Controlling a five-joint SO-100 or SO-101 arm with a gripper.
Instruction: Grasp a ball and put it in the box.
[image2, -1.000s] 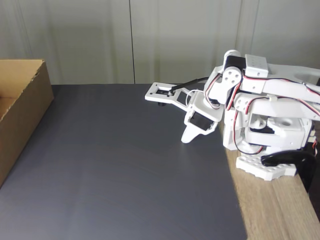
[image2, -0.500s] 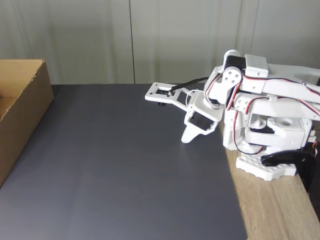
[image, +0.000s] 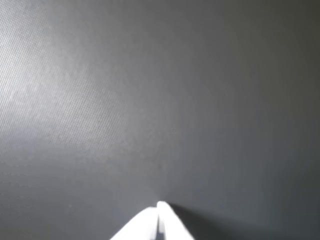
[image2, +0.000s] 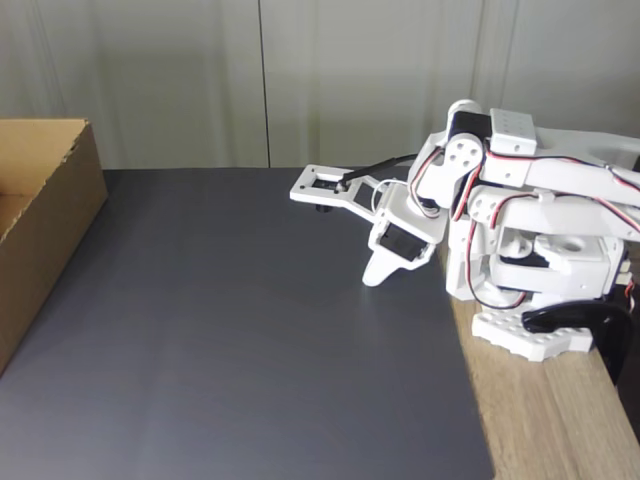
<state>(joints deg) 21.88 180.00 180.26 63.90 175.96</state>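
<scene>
With its two fingers pressed together and holding nothing, the gripper (image: 159, 210) in the wrist view points at bare dark mat (image: 150, 100), no ball near it. In the fixed view the folded arm (image2: 520, 230) sits well right of the box (image2: 45, 215); reaching blindly risks missing the ball.

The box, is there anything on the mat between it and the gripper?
Nothing visible does. In the fixed view the gripper hangs folded near the arm's base at right, the box sits at the left edge, and only bare dark mat lies between.
</scene>
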